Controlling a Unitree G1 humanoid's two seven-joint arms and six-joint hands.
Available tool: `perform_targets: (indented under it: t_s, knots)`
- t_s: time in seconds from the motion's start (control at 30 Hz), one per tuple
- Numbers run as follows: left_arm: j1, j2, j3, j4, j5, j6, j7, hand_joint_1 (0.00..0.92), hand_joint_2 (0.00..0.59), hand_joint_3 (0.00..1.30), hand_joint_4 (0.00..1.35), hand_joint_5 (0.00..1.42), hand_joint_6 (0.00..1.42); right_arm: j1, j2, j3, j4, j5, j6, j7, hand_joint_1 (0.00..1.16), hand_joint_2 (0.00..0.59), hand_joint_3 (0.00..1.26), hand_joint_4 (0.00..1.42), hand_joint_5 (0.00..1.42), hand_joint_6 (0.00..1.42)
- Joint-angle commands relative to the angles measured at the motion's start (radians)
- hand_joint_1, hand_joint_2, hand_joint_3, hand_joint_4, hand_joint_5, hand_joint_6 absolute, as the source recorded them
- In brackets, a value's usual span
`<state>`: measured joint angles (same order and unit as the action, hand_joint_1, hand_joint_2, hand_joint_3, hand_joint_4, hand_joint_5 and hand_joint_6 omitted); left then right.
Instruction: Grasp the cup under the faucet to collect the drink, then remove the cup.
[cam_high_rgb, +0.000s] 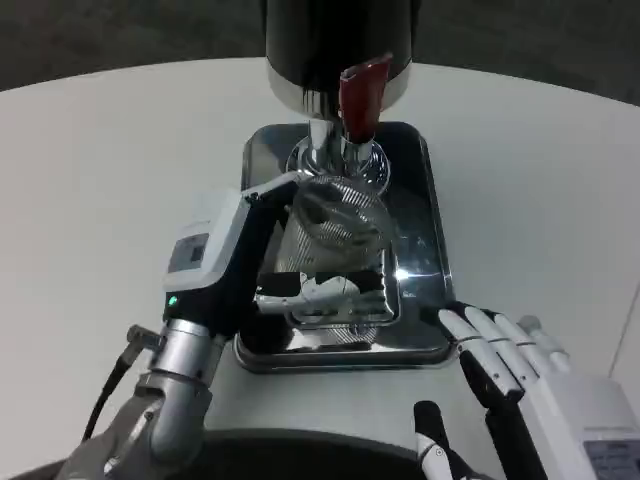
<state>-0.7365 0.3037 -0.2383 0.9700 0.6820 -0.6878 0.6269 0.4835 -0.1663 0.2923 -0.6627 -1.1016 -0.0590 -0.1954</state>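
- Left hand (318, 290) wrapped around clear ribbed cup (338, 222), holding it.
- Cup tilted, above steel tray (428, 215), just below faucet (345, 135) with red lever (362, 92) on black dispenser (335, 35).
- Right hand (505, 355) empty, fingers straight and a little apart, held above white table (110, 170) at tray's near right corner.

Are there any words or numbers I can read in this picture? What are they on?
None can be read.
Left hand, grey label on its white back: print too small and blurred to read.
Right hand, faint label on the white casing behind it: too blurred to read.
Dispenser, its red tap handle, the cup and the metal tray: no writing seen.
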Motion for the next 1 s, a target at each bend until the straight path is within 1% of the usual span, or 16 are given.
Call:
perform_targets:
  t_s: [0.03, 0.2, 0.47, 0.53, 0.57, 0.63, 0.73, 0.83, 0.87, 0.93, 1.0]
  knots:
    - [-0.072, -0.025, -0.035, 0.078, 0.001, 0.000, 0.046, 0.570, 0.117, 1.01, 1.11, 1.21, 1.29, 0.023, 0.008, 0.002, -0.009, 0.017, -0.005, -0.003, 0.38, 0.540, 0.18, 0.14, 0.14, 0.12]
    - [-0.107, -0.034, -0.066, 0.121, 0.001, -0.007, 0.057, 0.572, 0.117, 1.01, 1.11, 1.21, 1.31, 0.018, 0.010, -0.016, -0.031, 0.027, -0.001, 0.004, 0.39, 0.531, 0.19, 0.14, 0.16, 0.13]
    - [-0.077, -0.030, -0.109, 0.166, 0.000, 0.005, 0.070, 0.580, 0.113, 1.01, 1.10, 1.21, 1.31, 0.026, 0.019, -0.031, -0.046, 0.032, 0.003, 0.012, 0.40, 0.530, 0.20, 0.15, 0.17, 0.13]
    - [-0.071, -0.026, -0.117, 0.170, 0.003, 0.007, 0.076, 0.586, 0.102, 1.01, 1.09, 1.21, 1.29, 0.033, 0.022, -0.033, -0.050, 0.033, 0.003, 0.013, 0.40, 0.530, 0.20, 0.15, 0.17, 0.13]
    - [-0.067, -0.024, -0.121, 0.172, 0.004, 0.009, 0.078, 0.586, 0.100, 0.99, 1.07, 1.18, 1.26, 0.035, 0.024, -0.034, -0.051, 0.034, 0.003, 0.014, 0.40, 0.530, 0.20, 0.15, 0.17, 0.13]
    - [-0.062, -0.021, -0.126, 0.174, 0.005, 0.013, 0.081, 0.583, 0.093, 0.94, 0.98, 1.10, 1.20, 0.039, 0.025, -0.036, -0.053, 0.035, 0.001, 0.016, 0.40, 0.530, 0.20, 0.15, 0.17, 0.13]
    - [-0.054, -0.014, -0.138, 0.172, 0.011, 0.022, 0.088, 0.545, 0.073, 0.79, 0.79, 0.96, 1.05, 0.041, 0.028, -0.037, -0.054, 0.037, 0.000, 0.019, 0.40, 0.530, 0.20, 0.16, 0.18, 0.14]
    - [-0.051, -0.008, -0.149, 0.170, 0.013, 0.030, 0.092, 0.462, 0.086, 0.63, 0.62, 0.83, 0.88, 0.043, 0.033, -0.037, -0.054, 0.039, 0.000, 0.020, 0.40, 0.530, 0.20, 0.16, 0.18, 0.14]
    - [-0.051, -0.006, -0.152, 0.169, 0.012, 0.034, 0.092, 0.433, 0.086, 0.58, 0.57, 0.80, 0.85, 0.043, 0.034, -0.036, -0.054, 0.039, 0.000, 0.021, 0.40, 0.530, 0.20, 0.16, 0.18, 0.14]
    - [-0.050, -0.004, -0.154, 0.167, 0.007, 0.033, 0.092, 0.406, 0.092, 0.46, 0.45, 0.71, 0.76, 0.043, 0.037, -0.035, -0.053, 0.039, 0.001, 0.022, 0.40, 0.530, 0.20, 0.16, 0.18, 0.14]
    - [-0.052, -0.002, -0.156, 0.161, 0.006, 0.031, 0.094, 0.385, 0.093, 0.39, 0.39, 0.67, 0.71, 0.044, 0.038, -0.037, -0.053, 0.040, 0.000, 0.024, 0.40, 0.530, 0.20, 0.16, 0.19, 0.14]
